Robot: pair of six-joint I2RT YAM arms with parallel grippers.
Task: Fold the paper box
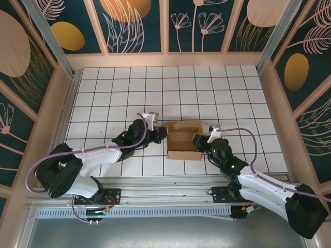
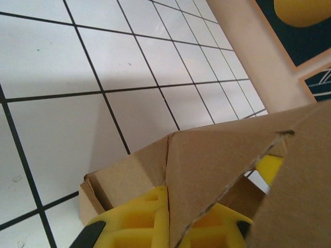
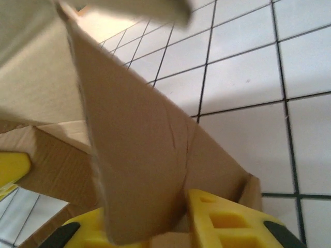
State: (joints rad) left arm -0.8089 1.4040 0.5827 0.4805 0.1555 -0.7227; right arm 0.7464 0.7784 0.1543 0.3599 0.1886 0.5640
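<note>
The paper box (image 1: 183, 139) is a shallow brown cardboard box, open at the top, standing on the white tiled table between my two arms. My left gripper (image 1: 164, 133) is at its left wall. In the left wrist view the left gripper (image 2: 189, 195) is shut on that wall of the paper box (image 2: 217, 155), with yellow fingers on both sides of the cardboard. My right gripper (image 1: 199, 139) is at the right wall. In the right wrist view the right gripper (image 3: 145, 206) stands open, its fingers apart, with a raised flap of the paper box (image 3: 134, 144) between them.
The white tiled table (image 1: 124, 93) is ringed by wooden rails and patterned panels (image 1: 137, 20). A metal rail (image 1: 155, 183) runs along the near edge in front of the arm bases.
</note>
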